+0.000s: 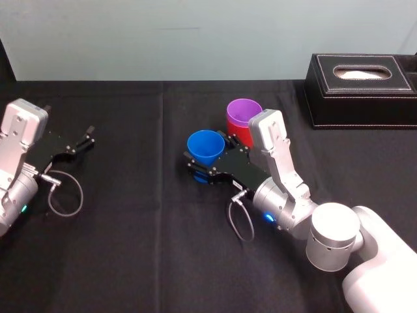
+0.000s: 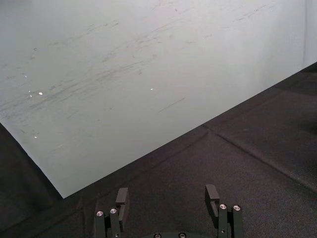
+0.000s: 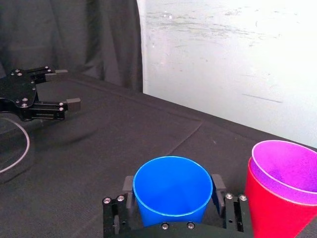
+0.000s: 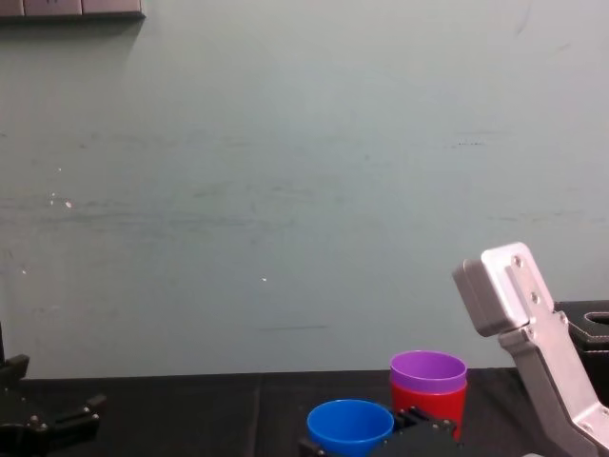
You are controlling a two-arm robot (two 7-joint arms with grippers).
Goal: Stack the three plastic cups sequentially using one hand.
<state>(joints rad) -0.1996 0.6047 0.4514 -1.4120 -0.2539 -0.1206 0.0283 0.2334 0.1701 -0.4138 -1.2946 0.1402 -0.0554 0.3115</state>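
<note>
- Not gripped yet: right gripper (image 1: 203, 168) had its jaws open around the blue cup (image 3: 171, 186), one pad on each side of the wall, just below the rim. Cup upright, mouth up.
- Couldn't tell whether the cup's base rested on the table (image 1: 130, 248) or hung clear; the gripper body hid it.
- Purple cup (image 1: 244, 112) sat nested in the red cup (image 1: 238, 134), purple rim standing proud of the red one. The pair stood just beside the gripper's right jaw, close to the blue cup but apart from it per the right wrist view.
- Left gripper (image 2: 167, 196) was parked well off to the working gripper's left, jaws apart, nothing btwn them.
- Black tissue box (image 1: 358, 85) lay beyond the gripper & to its right, well apart from the cups.
- Handling (judgement): cups look thin, light, smooth plastic. Wall prob. flexes if squeezed hard, and the taper plus slick surface could let it slip through the pads. A moderate side grip high on the wall seems best, as it leaves the lower body free to enter the purple cup.
- Status (judgement): 2 of 3 nested, blue remaining. Next move needs blue above the purple rim, centred, then lowered.
- Risk: the light stack could tip if clipped.
</note>
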